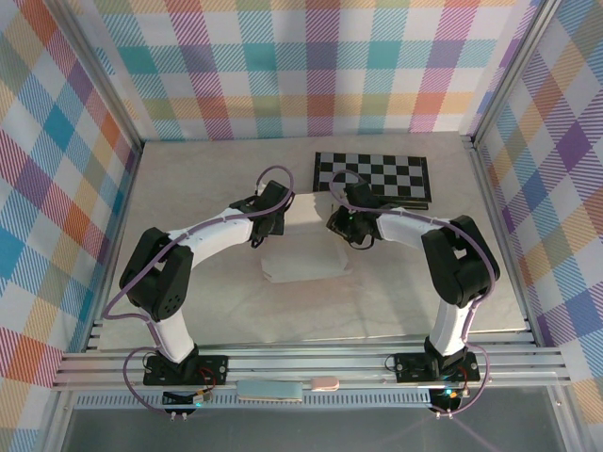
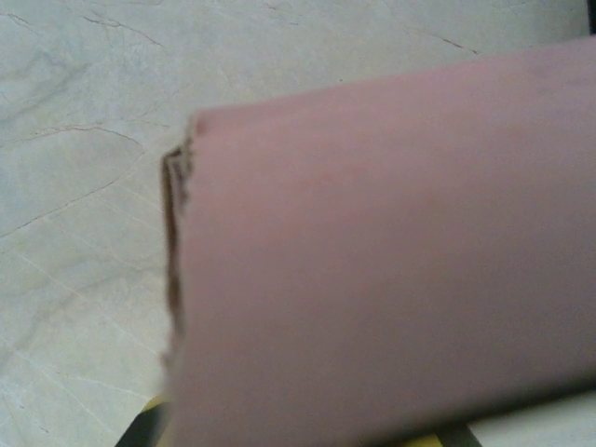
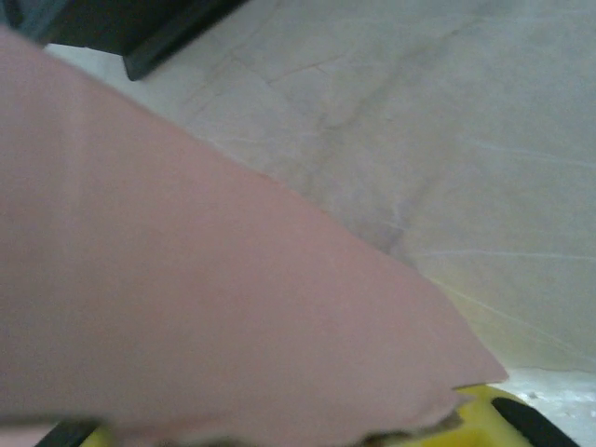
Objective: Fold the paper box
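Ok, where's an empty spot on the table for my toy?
The far-left corner of the table, left of the checkerboard, is bare. So is the near strip between the paper box and the rail. The middle, around the box, is crowded.

This is a robot test cell in a lab: a left arm [image 1: 203, 235] and a right arm [image 1: 419, 222] stand bolted to aluminium rails [image 1: 311, 359] at the near edge of a marble-look tabletop [image 1: 221, 311]. Checked cloth walls [image 1: 311, 66] enclose the left, far and right sides, and a chequered board [image 1: 372, 175] lies far right.
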You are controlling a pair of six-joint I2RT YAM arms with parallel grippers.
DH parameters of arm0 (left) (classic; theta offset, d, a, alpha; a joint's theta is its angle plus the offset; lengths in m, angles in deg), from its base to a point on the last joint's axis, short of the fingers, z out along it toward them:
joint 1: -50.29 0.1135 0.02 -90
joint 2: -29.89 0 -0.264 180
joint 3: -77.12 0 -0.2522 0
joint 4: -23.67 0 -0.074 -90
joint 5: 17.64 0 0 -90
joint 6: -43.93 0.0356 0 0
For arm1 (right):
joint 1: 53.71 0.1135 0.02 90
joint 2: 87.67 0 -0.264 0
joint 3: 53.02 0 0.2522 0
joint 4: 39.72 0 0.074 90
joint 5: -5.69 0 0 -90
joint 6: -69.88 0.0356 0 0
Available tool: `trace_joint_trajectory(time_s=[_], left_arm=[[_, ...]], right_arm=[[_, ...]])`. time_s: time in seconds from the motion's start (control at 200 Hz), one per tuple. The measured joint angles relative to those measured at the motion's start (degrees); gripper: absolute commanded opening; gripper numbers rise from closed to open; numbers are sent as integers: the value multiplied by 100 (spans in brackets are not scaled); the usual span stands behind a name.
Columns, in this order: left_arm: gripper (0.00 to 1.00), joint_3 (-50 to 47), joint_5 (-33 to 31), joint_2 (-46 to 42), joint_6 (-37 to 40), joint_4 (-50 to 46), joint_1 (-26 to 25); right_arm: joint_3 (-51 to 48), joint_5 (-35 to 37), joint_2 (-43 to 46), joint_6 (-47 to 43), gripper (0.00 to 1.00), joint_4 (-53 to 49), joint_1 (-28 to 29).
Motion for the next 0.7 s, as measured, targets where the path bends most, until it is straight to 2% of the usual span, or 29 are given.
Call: trace_joint_trajectory(time_s=[0.525,0.7], left_arm=[[0,0,-2,2,-4,0,0],[0,20,133,0,-31,-42,92]], right_arm=[[175,-278,-238,-9,32,166,87],[227,-391,-151,-269,43,13,87]])
